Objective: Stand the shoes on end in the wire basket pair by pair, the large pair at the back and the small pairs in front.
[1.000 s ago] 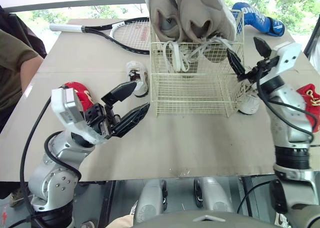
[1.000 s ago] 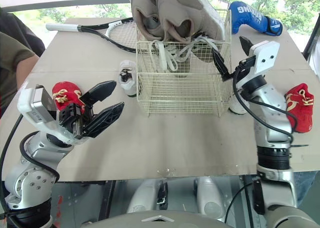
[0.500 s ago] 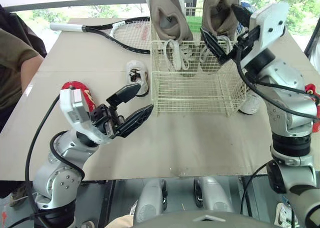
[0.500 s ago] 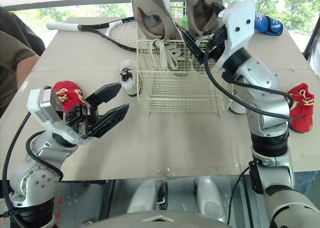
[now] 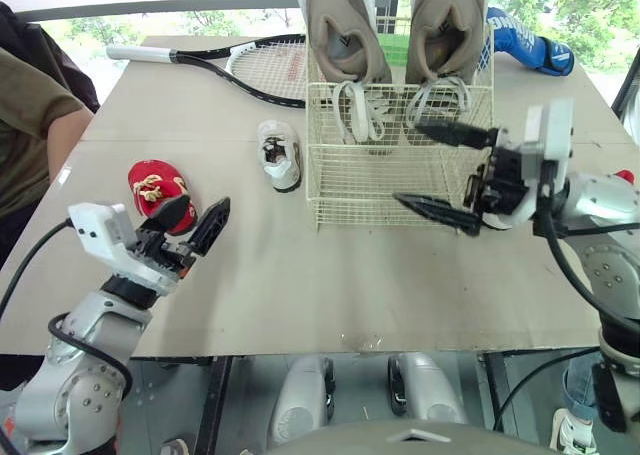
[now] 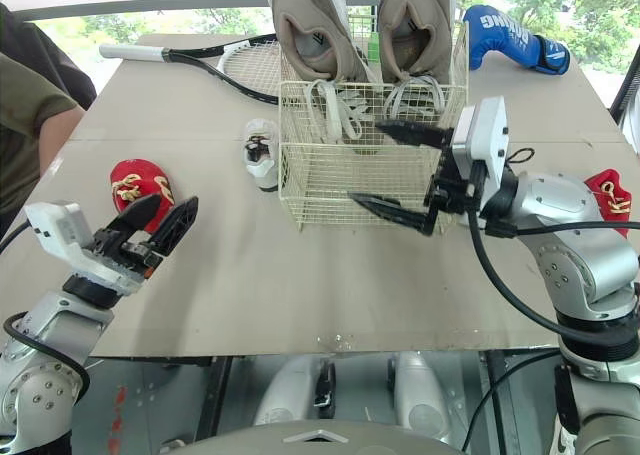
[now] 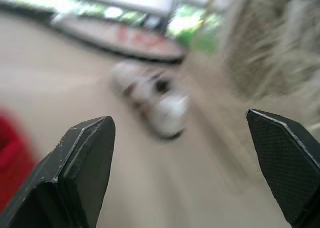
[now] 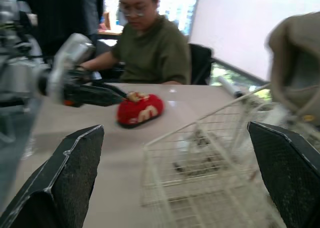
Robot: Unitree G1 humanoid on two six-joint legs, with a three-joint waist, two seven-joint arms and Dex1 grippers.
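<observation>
The wire basket [image 5: 352,189] stands mid-table. Two large beige shoes [image 5: 344,30] [image 5: 447,23] stand on end along its back wall, laces hanging inside. My right gripper [image 5: 405,162] hovers open just in front of the basket's front wall, holding nothing. A small white shoe [image 5: 279,155] lies on the table left of the basket. A small red shoe [image 5: 154,185] lies further left; my left gripper [image 5: 207,205] is open beside it, just nearer me. Another small red shoe [image 6: 608,196] lies at the far right, partly hidden by my right arm.
A tennis racket [image 5: 252,67] lies at the back left and a blue boxing glove [image 5: 530,41] at the back right. A person in a green shirt [image 5: 30,115] sits at the table's left edge. Bare table [image 5: 330,275] lies in front of the basket.
My right gripper came down from the right large shoe at the basket's top to its front, open. The two large shoes now stand apart. My left gripper drew back left, toward the red shoe.
</observation>
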